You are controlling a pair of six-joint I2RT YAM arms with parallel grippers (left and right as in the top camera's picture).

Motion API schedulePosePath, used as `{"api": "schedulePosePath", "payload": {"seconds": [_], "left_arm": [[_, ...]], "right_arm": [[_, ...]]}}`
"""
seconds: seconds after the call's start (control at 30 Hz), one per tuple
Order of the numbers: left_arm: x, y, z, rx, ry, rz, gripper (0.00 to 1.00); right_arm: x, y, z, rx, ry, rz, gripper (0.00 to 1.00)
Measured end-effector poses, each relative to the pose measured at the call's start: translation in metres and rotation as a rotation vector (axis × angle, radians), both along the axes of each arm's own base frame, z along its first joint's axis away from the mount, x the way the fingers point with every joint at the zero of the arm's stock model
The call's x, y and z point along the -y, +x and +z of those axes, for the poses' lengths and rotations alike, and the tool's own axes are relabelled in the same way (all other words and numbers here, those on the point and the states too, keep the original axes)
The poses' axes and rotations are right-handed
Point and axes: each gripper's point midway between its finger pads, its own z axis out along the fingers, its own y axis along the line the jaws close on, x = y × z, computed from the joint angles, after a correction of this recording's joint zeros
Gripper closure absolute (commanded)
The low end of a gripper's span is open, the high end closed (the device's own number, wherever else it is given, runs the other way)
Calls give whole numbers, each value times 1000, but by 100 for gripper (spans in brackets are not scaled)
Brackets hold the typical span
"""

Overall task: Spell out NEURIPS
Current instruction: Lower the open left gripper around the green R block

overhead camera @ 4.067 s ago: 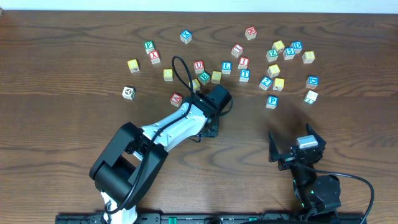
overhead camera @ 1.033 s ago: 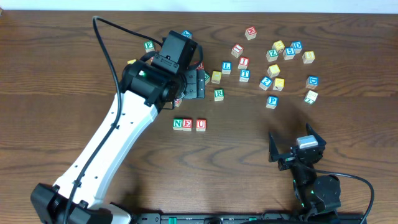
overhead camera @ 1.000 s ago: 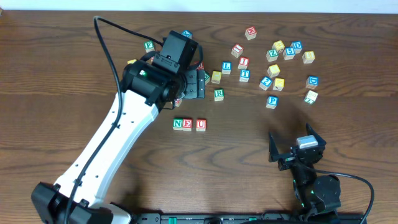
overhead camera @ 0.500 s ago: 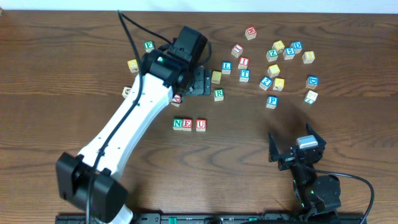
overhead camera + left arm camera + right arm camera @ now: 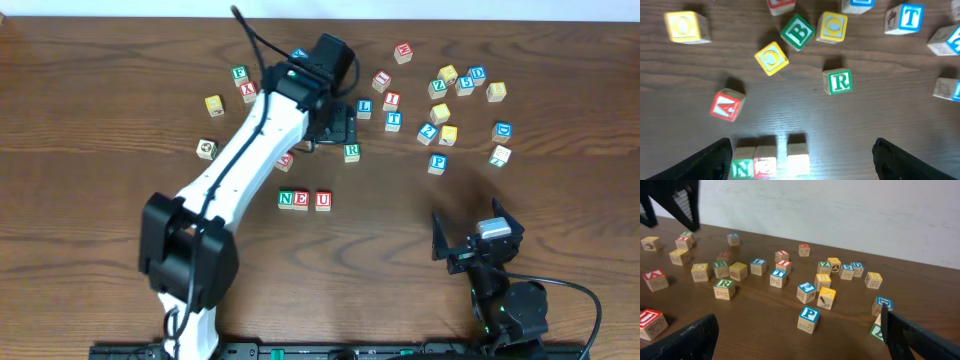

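Observation:
Green N [image 5: 286, 199], red E [image 5: 301, 199] and U [image 5: 323, 200] stand side by side in a row at mid-table. The green R cube [image 5: 352, 152] stands alone above the row, also in the left wrist view as R [image 5: 839, 81]. My left gripper [image 5: 338, 123] hovers open and empty over the table just up-left of R. In its wrist view the left gripper [image 5: 805, 172] frames N [image 5: 742, 168], E [image 5: 765, 167] and U [image 5: 797, 159]. Red I [image 5: 391, 100] and blue P [image 5: 437, 162] sit to the right. My right gripper [image 5: 470, 238] rests open and empty near the front, with P [image 5: 809, 318] ahead of it.
Loose cubes are scattered across the back: a red A [image 5: 727, 105], a green B [image 5: 797, 32], yellow cubes [image 5: 771, 57], a blue T [image 5: 394, 121], a blue L [image 5: 364, 106], and a cluster at the back right [image 5: 465, 82]. The left arm [image 5: 240, 170] spans the left half.
My left arm has swung to the right and farther back, from over the left cubes to beside the R cube. The cubes and my right arm have not moved.

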Motion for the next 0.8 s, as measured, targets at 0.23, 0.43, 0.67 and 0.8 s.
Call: {"api": "schedulePosePath", "payload": {"seconds": [0.23, 0.43, 0.67, 0.8], "left_arm": [[29, 0, -25, -44, 19, -52, 12], [47, 2, -32, -48, 19, -81, 12], [47, 3, -34, -56, 12, -31, 12], [48, 7, -39, -56, 2, 33, 12]], "right_arm": [[0, 0, 0, 0, 0, 0, 1], [0, 0, 0, 0, 0, 0, 1], [0, 0, 0, 0, 0, 0, 1], [0, 0, 0, 0, 0, 0, 1]]}}
